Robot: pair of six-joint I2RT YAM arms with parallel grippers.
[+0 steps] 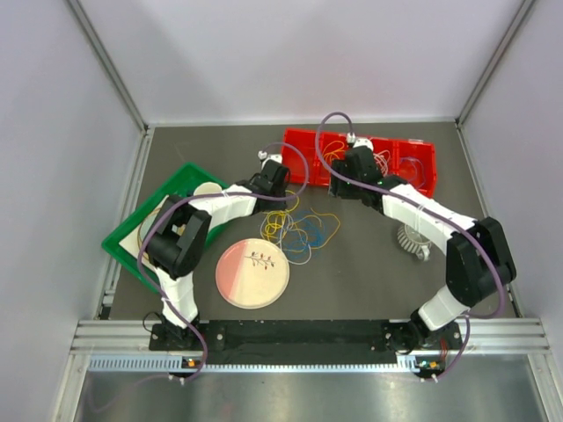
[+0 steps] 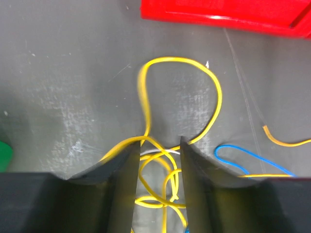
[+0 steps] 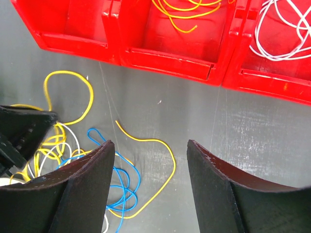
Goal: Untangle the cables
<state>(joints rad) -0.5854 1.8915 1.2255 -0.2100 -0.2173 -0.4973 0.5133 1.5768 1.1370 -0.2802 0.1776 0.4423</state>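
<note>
1. Lying in a loose tangle on the dark grey counter, the cables sit between the two arms. They are in front of the red bins and just beyond the pink plate.
2. The left gripper is down at the left side of the tangle. Its fingers stand a narrow gap apart, not pressed together.
3. Several yellow strands and one white strand run through that gap. The gap is wider than the strands, so the fingers surround them without visibly pinching. One yellow loop arcs out ahead of the fingertips toward the bins.
4. The right gripper hovers over the counter between the tangle and the bins. Its fingers are spread wide and hold nothing.
5. Under that gap lies a loose yellow cable, curving across bare counter. A blue cable coils just beside the gripper's left finger, and the rest of the tangle is off to the left.
6. In the right wrist view, the middle bin compartment holds sorted yellow wires, and the compartment to its right holds sorted white wires.
7. A green tray sits at the left edge, partly under the left arm, with pale round things in it.
8. A ribbed whitish object lies beside the right forearm; I cannot tell what it is.
</note>
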